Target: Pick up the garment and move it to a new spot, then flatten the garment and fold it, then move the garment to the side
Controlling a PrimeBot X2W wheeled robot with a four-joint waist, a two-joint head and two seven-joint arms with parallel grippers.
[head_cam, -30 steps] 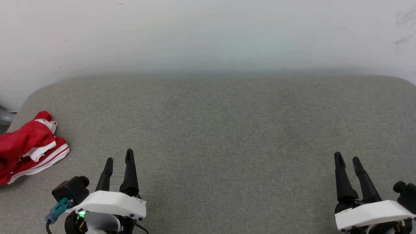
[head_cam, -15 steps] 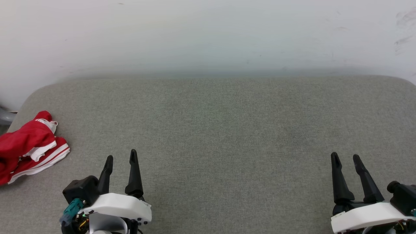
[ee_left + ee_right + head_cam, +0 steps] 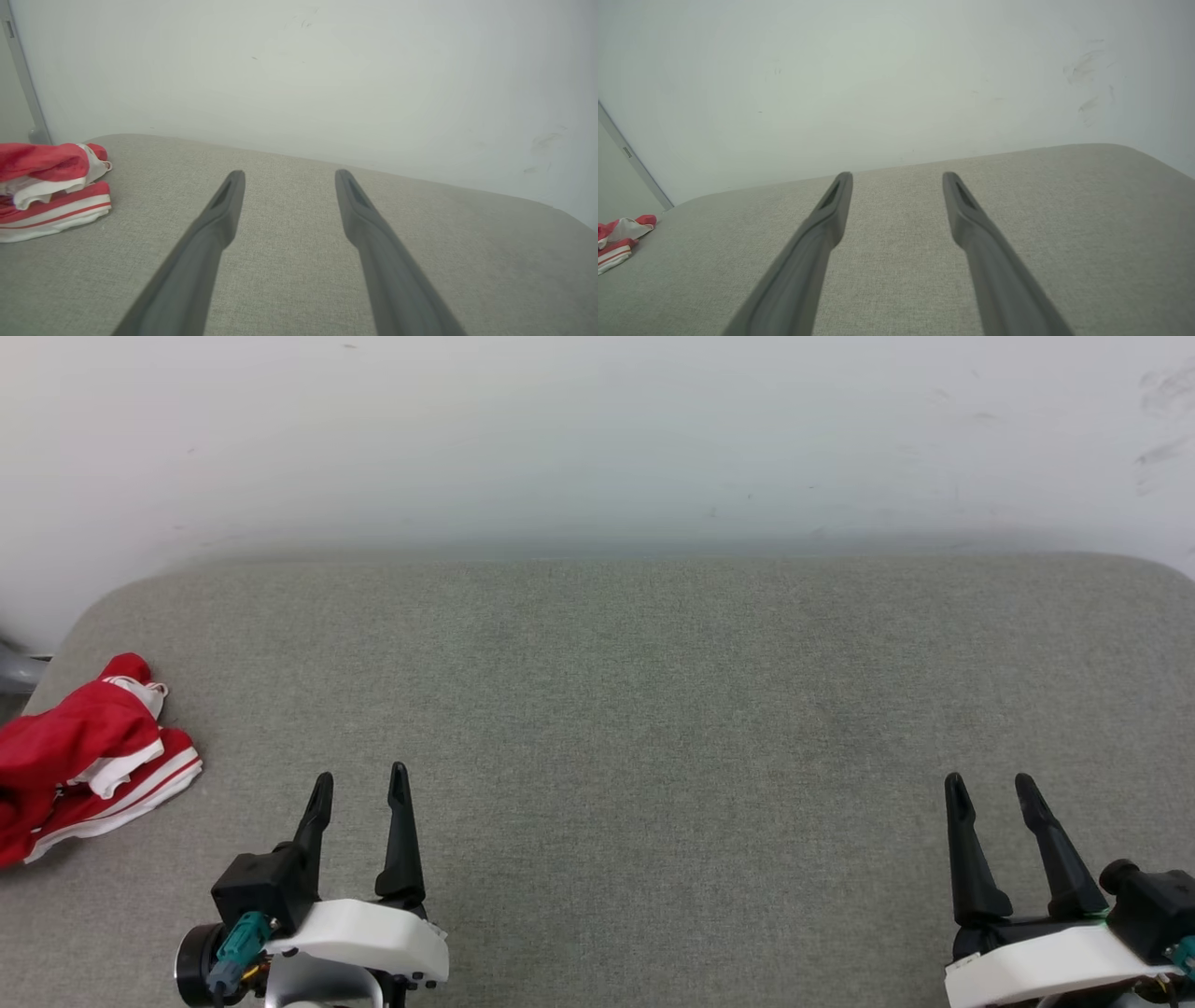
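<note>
The garment (image 3: 79,756) lies bunched at the far left edge of the grey surface (image 3: 635,709), red with white sleeve cloth and red-white striped trim. The left wrist view has the garment (image 3: 46,186) at its left edge, and the right wrist view has the garment (image 3: 619,240) small at the far left. My left gripper (image 3: 359,782) stands open at the lower left, to the right of the garment and apart from it, with nothing between its fingers. At the lower right my right gripper (image 3: 991,784) is open too and holds nothing.
A white wall (image 3: 597,439) rises directly behind the grey cushioned surface. The surface's rounded corners curve away at the far left and far right. A grey metal strip (image 3: 23,74) runs up the wall beyond the garment.
My left gripper has shifted to the right and slightly down in the head view, its fingers still open. The right gripper drifted a little left. The garment has not moved.
</note>
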